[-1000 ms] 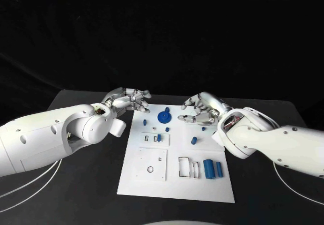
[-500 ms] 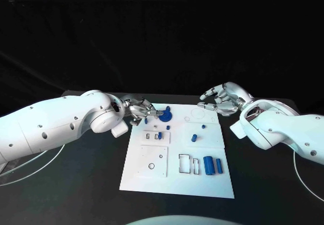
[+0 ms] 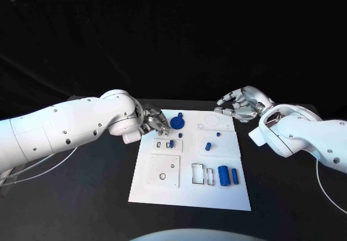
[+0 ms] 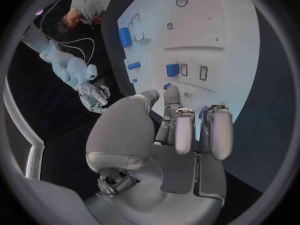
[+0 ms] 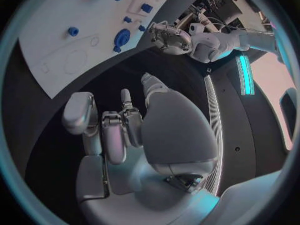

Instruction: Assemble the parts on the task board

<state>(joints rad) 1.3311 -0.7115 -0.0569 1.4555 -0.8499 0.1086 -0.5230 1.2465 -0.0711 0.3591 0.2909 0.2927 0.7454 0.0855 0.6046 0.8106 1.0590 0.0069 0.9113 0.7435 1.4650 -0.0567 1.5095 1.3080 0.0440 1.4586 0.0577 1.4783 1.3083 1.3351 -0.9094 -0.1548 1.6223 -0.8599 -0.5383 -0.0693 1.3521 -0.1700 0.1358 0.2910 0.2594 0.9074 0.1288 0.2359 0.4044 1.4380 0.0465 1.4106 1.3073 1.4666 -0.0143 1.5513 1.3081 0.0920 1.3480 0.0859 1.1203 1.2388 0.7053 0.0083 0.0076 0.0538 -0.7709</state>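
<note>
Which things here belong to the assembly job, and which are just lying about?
Job:
board
round part at the far end
paired parts near the right edge
small part mid-board
left hand, at the board's far-left edge
right hand, past the far-right corner

Lying about:
cables on the table
</note>
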